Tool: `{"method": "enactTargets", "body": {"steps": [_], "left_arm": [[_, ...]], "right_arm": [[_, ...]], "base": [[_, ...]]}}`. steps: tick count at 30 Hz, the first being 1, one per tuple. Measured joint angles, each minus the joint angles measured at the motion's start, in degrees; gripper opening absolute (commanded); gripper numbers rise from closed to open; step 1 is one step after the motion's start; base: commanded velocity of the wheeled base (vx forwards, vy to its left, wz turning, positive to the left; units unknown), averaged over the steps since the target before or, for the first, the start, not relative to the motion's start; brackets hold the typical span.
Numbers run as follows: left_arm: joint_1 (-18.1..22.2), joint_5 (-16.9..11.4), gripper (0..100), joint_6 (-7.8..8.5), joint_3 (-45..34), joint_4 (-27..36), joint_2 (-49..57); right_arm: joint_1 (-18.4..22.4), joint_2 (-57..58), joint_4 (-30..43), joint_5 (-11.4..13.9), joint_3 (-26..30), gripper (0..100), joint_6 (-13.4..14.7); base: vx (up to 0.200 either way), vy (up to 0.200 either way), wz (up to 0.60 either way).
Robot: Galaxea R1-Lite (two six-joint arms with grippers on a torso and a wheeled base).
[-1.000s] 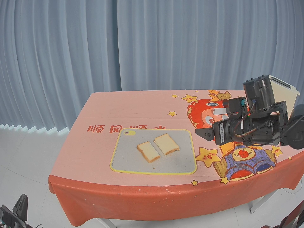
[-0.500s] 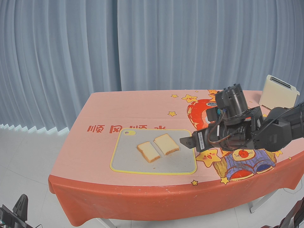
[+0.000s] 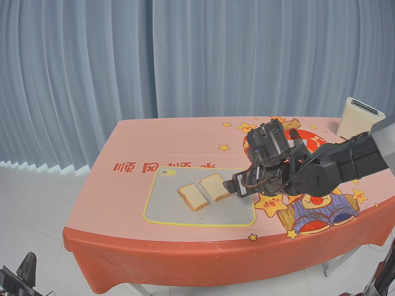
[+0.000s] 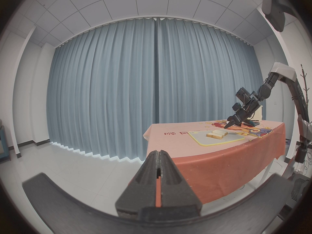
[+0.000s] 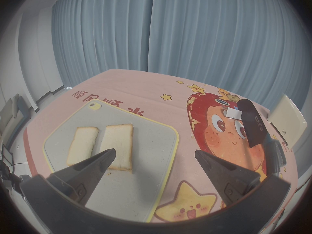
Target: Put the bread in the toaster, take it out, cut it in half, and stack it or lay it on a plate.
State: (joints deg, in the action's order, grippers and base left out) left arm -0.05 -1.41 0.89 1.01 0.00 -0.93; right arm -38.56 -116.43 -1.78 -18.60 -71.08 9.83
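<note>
Right pincer (image 3: 227,184) spread wide, nothing between the fingers, low over the right edge of the cutting board (image 3: 173,210), tip just beside the right bread half (image 3: 216,187); can't tell from the head view if it touches. The right wrist view resolves the gap: one finger (image 5: 97,164) sits over the board near that half's corner, the other (image 5: 221,169) over the printed cloth past the board's yellow rim. The board carries both pieces, with the left bread half (image 3: 192,197) just beside the right one and a thin gap between them, both lying flat, crust edges toward the robot. The right wrist view also shows a black blade-shaped tool (image 5: 253,124) lying on the cartoon face; in the head view the arm covers only part of it. The toaster (image 3: 360,124) stands at the far right corner of the table (image 3: 164,144), well apart from the board, and its slot contents aren't readable. Left pincer (image 4: 158,156) pressed together, holding nothing, low and off the table on the robot's left. From its camera the table is far off, with bread and right arm small on top.
</note>
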Motion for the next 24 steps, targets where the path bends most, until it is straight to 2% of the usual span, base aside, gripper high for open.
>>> {"method": "enactTargets", "body": {"steps": [24], "left_arm": [[-0.1, 0.0, 0, 0.00, 0.0, 0.0, 0.0]], "right_arm": [[1.0, -5.0, -0.6, -0.8, -3.3, 100, 0.1]], "base": [[0.000, 0.000, 0.00]]}}
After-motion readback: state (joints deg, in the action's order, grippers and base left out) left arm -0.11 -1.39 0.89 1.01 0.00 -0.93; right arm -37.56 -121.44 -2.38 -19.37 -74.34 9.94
